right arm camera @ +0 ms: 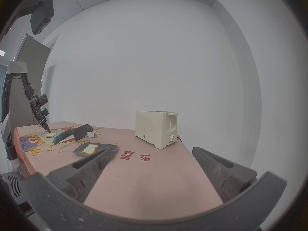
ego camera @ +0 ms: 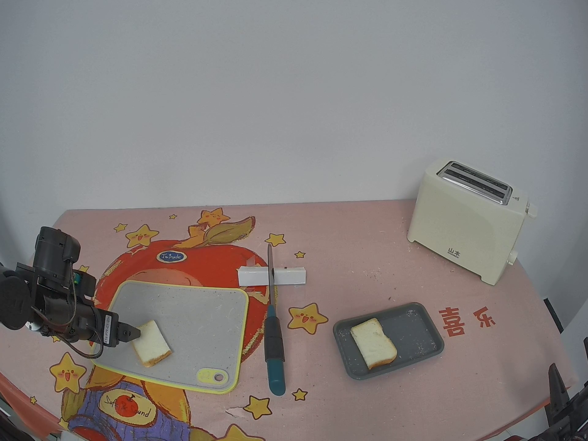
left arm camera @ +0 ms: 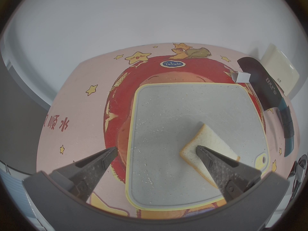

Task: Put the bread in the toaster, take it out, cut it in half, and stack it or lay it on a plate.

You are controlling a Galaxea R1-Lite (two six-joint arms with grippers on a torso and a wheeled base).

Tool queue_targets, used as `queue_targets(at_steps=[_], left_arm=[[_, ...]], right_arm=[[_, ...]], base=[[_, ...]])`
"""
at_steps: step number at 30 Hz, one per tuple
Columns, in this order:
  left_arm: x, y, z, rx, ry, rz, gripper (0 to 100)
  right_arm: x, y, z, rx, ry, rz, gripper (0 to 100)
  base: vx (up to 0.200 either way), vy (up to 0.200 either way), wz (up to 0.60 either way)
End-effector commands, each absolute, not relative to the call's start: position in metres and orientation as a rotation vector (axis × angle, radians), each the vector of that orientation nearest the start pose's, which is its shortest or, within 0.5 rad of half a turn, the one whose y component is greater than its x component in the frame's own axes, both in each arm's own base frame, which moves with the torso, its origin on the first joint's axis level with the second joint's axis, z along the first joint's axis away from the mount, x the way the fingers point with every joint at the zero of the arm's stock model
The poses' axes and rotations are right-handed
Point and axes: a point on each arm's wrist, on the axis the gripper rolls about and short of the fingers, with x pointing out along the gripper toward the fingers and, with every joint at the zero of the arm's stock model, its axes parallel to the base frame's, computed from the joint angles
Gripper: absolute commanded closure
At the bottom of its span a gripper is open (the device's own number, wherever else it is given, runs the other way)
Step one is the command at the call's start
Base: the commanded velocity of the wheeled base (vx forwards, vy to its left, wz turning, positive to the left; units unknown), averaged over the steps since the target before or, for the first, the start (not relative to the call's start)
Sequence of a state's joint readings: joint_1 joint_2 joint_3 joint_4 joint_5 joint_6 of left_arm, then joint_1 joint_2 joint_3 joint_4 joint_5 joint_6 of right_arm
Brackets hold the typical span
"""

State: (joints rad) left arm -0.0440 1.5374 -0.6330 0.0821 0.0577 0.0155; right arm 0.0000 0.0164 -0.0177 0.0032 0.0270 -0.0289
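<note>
We find one bread half [ego camera: 151, 342] on the cutting board [ego camera: 196, 313], near left, beside the left gripper [left arm camera: 156, 149], fingers spread wide. The other half [ego camera: 373, 342] lies on the grey plate [ego camera: 419, 332]; the right gripper [right arm camera: 154, 149], fingers also released, hovers near right.

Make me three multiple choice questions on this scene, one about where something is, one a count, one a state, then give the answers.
1. Where does the knife lie? A. Between the cutting board and the grey tray. B. On the tray. C. On the cutting board.
2. How many bread pieces are out? A. One. B. Two. C. Four.
3. The left gripper is: A. shut on bread. B. shut on the knife. C. open.
Answers: 1 A, it lies in the gap between them. 2 B, one on the board, one on the tray. 3 C, its fingers stand wide apart.
</note>
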Motion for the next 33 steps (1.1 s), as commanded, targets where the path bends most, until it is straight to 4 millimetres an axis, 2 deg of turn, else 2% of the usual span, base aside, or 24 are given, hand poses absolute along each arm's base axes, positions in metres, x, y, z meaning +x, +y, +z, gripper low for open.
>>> queue_targets(at_steps=[1,14,15,33], left_arm=[[0.2158,-0.0076,0.1196,0.065,1.004,0.009,0],[0.2191,-0.0078,0.1179,0.071,1.008,0.017,0],[0.2188,-0.0078,0.1176,0.071,1.010,0.017,100],[0.2178,-0.0090,0.1215,0.065,0.993,0.007,100]], right_arm=[[-0.0220,0.0006,0.0759,-0.029,0.013,0.028,0],[-0.0220,0.0006,0.0759,-0.029,0.013,0.028,0],[-0.0220,0.0006,0.0759,-0.029,0.013,0.028,0],[-0.0220,0.0006,0.0759,-0.029,0.013,0.028,0]], base=[[0.000,0.000,0.00],[0.000,0.000,0.00],[0.000,0.000,0.00],[0.000,0.000,0.00]])
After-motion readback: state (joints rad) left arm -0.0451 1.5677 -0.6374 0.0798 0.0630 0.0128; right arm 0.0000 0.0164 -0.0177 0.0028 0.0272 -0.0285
